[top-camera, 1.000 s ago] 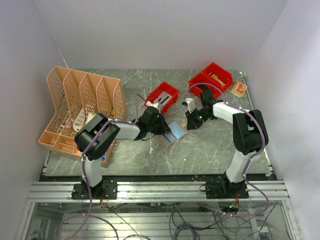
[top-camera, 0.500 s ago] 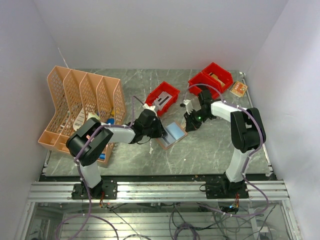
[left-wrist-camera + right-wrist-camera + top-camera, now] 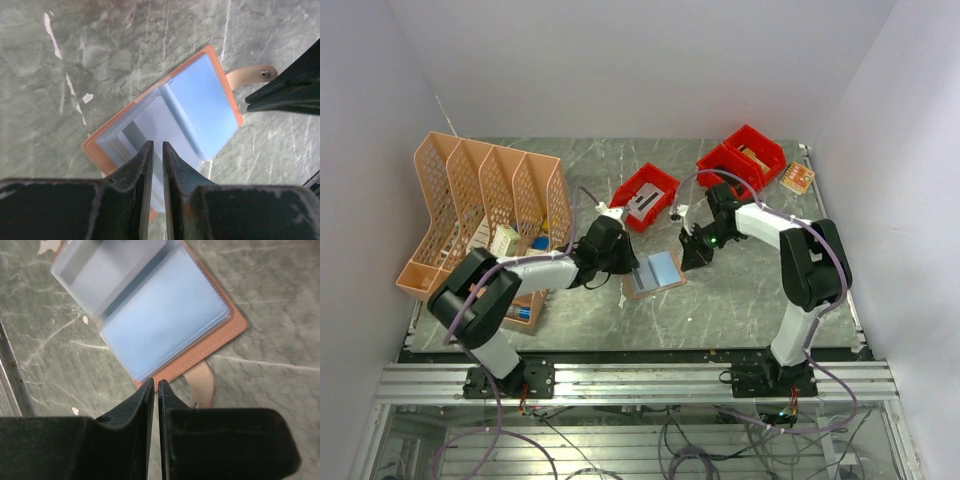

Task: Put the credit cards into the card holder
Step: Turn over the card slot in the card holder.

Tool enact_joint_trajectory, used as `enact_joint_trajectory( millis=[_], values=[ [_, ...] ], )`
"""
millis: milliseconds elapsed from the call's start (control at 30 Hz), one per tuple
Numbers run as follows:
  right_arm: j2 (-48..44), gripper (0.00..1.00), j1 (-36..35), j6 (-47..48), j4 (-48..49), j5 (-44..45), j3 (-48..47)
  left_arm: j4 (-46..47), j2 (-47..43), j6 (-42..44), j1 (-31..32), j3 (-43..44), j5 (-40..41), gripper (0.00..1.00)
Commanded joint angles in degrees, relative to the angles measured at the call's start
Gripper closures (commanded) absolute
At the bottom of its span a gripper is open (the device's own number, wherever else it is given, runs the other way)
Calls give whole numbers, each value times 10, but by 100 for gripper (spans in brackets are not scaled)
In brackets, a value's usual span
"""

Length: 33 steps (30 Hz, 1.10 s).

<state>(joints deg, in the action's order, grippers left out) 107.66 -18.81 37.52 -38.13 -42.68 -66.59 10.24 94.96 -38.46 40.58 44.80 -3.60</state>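
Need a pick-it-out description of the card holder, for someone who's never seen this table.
On the grey marble table, look just on the near side of the lone red bin near the middle. The card holder lies open and flat there: the only tan-edged thing with pale blue sleeves and a snap tab.

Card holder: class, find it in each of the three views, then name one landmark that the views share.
Top external: card holder lies open at mid-table.
Left wrist: it fills the centre, tilted.
Right wrist: it fills the upper middle.
Landmark: the tan strap on one edge, also in the right wrist view; too small to make out from above.
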Motion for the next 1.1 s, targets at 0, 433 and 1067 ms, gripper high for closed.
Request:
enact_joint_trajectory(
  millis=[0,433,1067],
  values=[
    [-69,90,29,32,4,-39,4,-16,-80,48,-3,-16,55,75],
    [-193,80,129,-40,126,-95,21,100,-296,59,-4,-61,38,33],
    [-28,63,253,-192,259,104,-135,39,-380,20,-9,-71,11,12]
  ],
)
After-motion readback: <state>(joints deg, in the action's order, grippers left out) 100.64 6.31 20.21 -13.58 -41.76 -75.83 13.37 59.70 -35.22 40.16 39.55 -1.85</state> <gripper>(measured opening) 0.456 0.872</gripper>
